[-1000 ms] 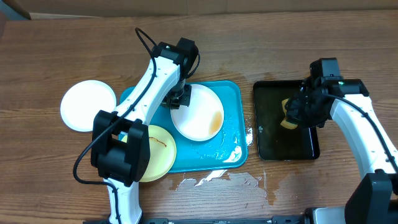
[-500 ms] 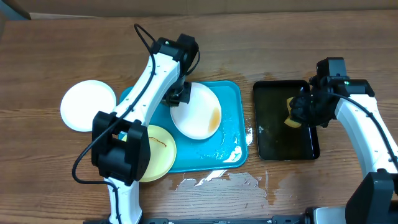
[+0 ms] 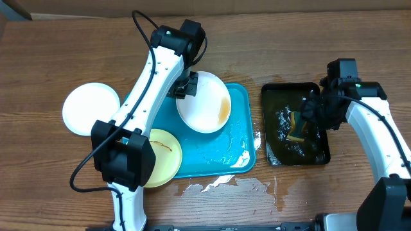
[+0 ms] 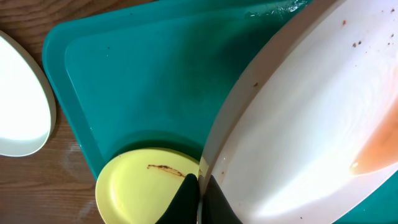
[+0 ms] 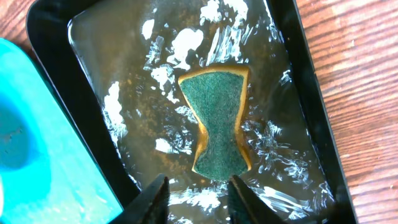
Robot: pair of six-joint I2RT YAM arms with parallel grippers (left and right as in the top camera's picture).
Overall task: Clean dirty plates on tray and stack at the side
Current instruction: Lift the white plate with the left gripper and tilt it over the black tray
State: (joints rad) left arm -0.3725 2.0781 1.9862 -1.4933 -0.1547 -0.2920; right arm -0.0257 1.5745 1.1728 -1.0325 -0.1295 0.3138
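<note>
Two jobs going: left gripper pinches the smeared white plate by the rim, tilted over the tray for wiping, I'd guess; right gripper hangs open above the sponge soaking in the black tray.

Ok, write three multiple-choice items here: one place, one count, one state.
1. The green-topped yellow sponge lies: A in the small black rectangular tray; B on a plate; C gripped in an end effector.
2. Round shallow plates in view: A two; B three; C four.
3. The right end effector is: A shut on the sponge; B shut on a plate; C open, gripping nothing.
Key: 1 A, it sits in that tray's water. 2 B, a plain white plate, a smeared white plate, a pale yellow plate. 3 C, its fingers stand apart, sponge loose.
</note>
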